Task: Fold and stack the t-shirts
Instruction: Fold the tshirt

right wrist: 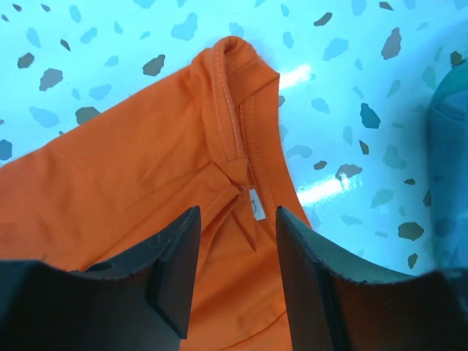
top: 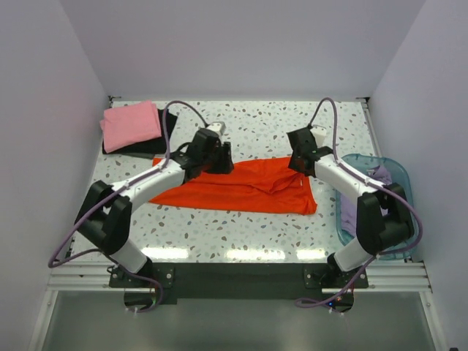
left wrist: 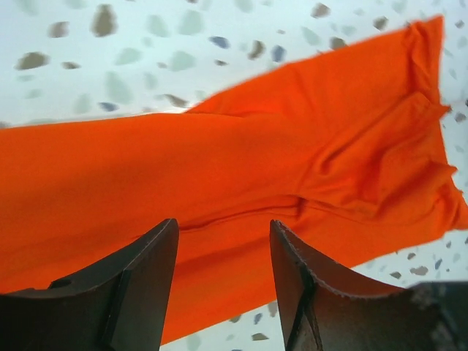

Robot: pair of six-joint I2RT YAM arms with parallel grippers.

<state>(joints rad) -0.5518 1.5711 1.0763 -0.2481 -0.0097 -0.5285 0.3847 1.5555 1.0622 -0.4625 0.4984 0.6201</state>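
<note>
Nearest us in the top view, our two arms rise from 6 o'clock and reach out over the speckled counter [top: 256,121]. The orange-red t-shirt [top: 241,189] lies spread across the counter's middle, its long side running from 9 to 3 o'clock, with wrinkles bunched toward 3. Our left hand [top: 221,157] hangs over the cloth's far edge at about 11 o'clock, and our right hand [top: 301,162] over its far edge at 1 o'clock. At 10 o'clock on the counter the pink t-shirt [top: 130,124] lies folded on top of the black t-shirt [top: 167,131], close to the orange-red shirt's far corner. At 3 o'clock stands a translucent blue basket [top: 398,172] holding the pale lavender t-shirt [top: 379,175]; our right arm crosses in front of it and hides part of both.

From the left wrist, our two dark fingers [left wrist: 146,292] stand at 6 o'clock, parted, with nothing held between them. Orange-red cloth fills most of the view beneath, creased toward 3 o'clock, and bare counter shows at 12.

From the right wrist, our fingers [right wrist: 175,278] likewise stand apart and hold nothing. Beyond the gap, at 12 o'clock, lies the shirt's collar [right wrist: 234,110], with a small white label [right wrist: 256,205] just past the fingertips. Counter runs from 12 to 3, and the basket's edge shows at 3 o'clock.
</note>
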